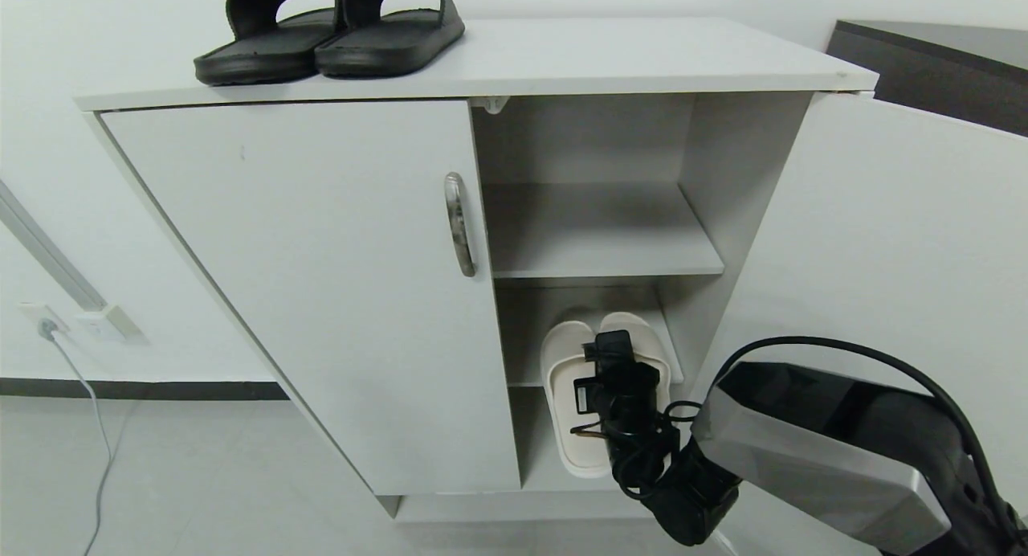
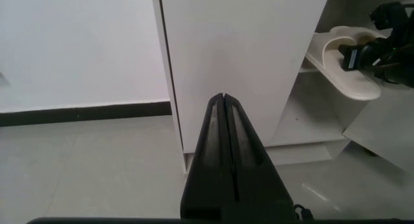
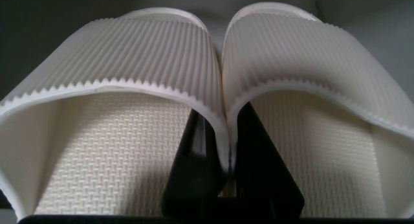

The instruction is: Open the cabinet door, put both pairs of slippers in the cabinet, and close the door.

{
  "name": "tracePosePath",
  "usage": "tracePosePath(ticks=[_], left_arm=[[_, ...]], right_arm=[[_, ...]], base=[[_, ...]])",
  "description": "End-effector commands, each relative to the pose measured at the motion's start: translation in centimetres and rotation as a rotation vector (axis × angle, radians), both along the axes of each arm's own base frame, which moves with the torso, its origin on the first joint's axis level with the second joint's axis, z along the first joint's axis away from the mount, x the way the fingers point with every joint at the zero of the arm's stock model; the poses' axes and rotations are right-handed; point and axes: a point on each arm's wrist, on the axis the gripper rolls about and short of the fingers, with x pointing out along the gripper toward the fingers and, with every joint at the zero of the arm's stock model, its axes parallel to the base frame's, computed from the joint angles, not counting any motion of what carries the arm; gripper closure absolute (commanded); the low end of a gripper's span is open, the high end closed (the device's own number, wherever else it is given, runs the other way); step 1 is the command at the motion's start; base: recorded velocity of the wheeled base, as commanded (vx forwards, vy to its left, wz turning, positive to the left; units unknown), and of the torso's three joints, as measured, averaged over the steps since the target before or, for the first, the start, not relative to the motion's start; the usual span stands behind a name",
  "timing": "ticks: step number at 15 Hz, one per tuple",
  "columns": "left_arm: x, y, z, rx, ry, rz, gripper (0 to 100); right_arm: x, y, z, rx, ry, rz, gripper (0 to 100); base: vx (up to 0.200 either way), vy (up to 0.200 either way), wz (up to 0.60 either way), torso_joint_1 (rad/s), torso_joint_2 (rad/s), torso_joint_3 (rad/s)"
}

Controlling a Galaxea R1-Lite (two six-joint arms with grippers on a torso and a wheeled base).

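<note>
Clamping white slippers by their straps, right fingers point the toes into the cabinet; left fingers pressed together.

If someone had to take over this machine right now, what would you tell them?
Right tool: shut on the white slippers, pinching their inner sides together at the second shelf; heels jut past its edge.
Left tool: shut, empty, low before the closed left door.
Done: right door open.
Left: release the white pair, fetch the black slippers from the cabinet top, shelve them, close the door.
</note>
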Motion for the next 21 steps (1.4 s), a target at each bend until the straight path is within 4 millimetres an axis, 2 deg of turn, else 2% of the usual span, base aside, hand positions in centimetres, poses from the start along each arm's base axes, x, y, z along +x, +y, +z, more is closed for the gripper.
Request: tracePosePath(ticks=[1, 4, 5, 11, 21], left_arm=[[0.0, 0.0, 0.0, 0.000, 0.002, 0.001, 100], [0.0, 0.0, 0.0, 0.000, 0.000, -0.001, 100], [0.0, 0.0, 0.0, 0.002, 0.002, -0.001, 100], [0.0, 0.0, 0.0, 0.000, 0.000, 0.001, 100], [0.0, 0.0, 0.0, 0.000, 0.000, 0.001, 100]], right_arm=[[1.5, 0.6, 0.2, 0.029, 0.006, -0.012, 100], [3.6, 1.1, 0.2, 0.039, 0.034, -0.015, 100], [4.8, 0.9, 0.1, 0.042, 0.030, -0.032, 100], [8.8, 0.0, -0.4, 0.044, 0.019, -0.069, 100], [10.6, 0.5, 0.3, 0.008, -0.055, -0.098, 100]], base=[[0.000, 0.000, 0.00, 0.000, 0.00, 0.000], [0.000, 0.000, 0.00, 0.000, 0.00, 0.000], [0.000, 0.000, 0.00, 0.000, 0.00, 0.000], [0.000, 0.000, 0.00, 0.000, 0.00, 0.000], [0.000, 0.000, 0.00, 0.000, 0.00, 0.000]])
